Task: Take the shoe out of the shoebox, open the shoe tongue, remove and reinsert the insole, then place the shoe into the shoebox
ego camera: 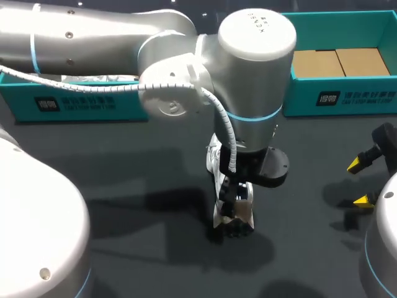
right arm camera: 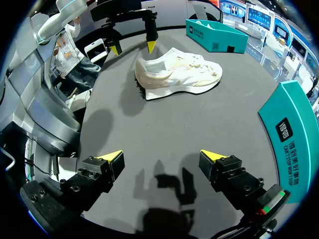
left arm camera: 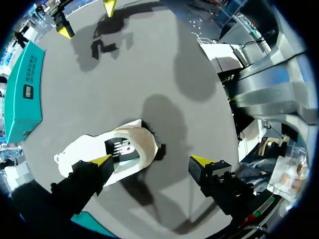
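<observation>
A white shoe (ego camera: 214,162) stands on its sole on the dark table, outside both boxes. My left gripper (ego camera: 234,197) hangs over its heel end. In the left wrist view the left gripper (left arm camera: 152,160) is open: one fingertip (left arm camera: 102,160) sits over the shoe (left arm camera: 132,142) opening, where the dark insole label shows, and the other is off the heel above bare table. My right gripper (right arm camera: 160,157) is open and holds nothing, well away from the shoe (right arm camera: 179,74). In the head view the right gripper (ego camera: 360,182) is at the table's right side.
A teal shoebox (ego camera: 80,102) with white paper inside stands at the back left. A second teal box (ego camera: 347,93) at the back right holds brown cardboard. The left arm's body hides much of the table's middle.
</observation>
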